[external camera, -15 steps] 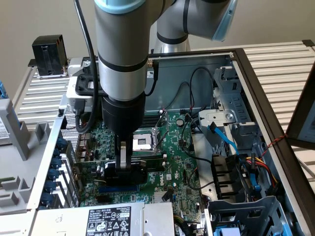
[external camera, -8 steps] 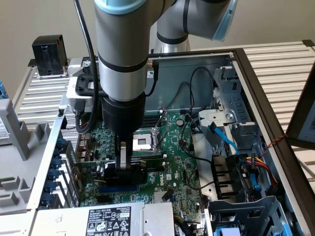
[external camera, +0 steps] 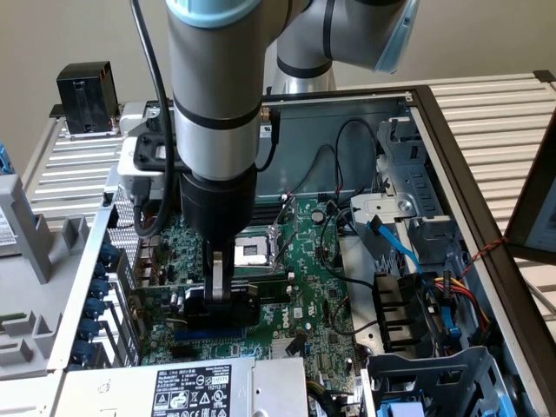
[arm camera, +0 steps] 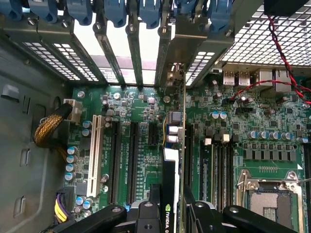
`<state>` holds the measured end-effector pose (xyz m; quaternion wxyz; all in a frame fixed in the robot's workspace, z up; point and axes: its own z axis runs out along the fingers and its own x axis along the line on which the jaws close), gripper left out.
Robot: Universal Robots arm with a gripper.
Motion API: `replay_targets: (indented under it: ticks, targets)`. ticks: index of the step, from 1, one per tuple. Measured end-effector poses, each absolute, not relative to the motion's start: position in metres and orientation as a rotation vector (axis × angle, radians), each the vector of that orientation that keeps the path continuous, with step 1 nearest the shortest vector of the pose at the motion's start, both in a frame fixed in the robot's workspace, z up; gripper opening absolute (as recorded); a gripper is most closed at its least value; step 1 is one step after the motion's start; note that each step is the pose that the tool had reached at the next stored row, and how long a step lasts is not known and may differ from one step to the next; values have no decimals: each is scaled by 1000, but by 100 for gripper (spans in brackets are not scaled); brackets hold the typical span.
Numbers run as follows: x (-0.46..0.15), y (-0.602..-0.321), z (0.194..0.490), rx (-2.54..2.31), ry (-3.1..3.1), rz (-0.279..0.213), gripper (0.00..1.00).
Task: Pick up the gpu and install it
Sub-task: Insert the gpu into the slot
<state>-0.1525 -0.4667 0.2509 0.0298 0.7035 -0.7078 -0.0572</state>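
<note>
The gpu (external camera: 256, 300) stands on edge over the green motherboard (external camera: 321, 261), low among the expansion slots near the case's rear wall. My gripper (external camera: 221, 295) is shut on it from above, fingers down either side. In the wrist view the gpu (arm camera: 170, 194) runs edge-on away from the camera, its black shroud showing a green logo. Its silver bracket (arm camera: 177, 73) reaches the rear slot openings. The fingers (arm camera: 146, 216) clamp the card, and my gripper (arm camera: 170, 221) sits over its near end. I cannot tell whether its edge is seated in a slot.
Black expansion slots (arm camera: 116, 160) and a white slot (arm camera: 95, 150) flank the card. Blue rear latches (arm camera: 116, 12) hang above the bracket openings. The open CPU socket (external camera: 254, 252) lies just beyond the gripper. Power supply (external camera: 200, 387), drive cage (external camera: 434, 373) and cables (external camera: 391, 243) crowd the case.
</note>
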Motion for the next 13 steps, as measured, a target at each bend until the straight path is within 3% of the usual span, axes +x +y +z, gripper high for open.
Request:
replay_targets:
  ticks: [13]
  targets:
    - [-153, -467, 250, 2169, -2182, -177, 27]
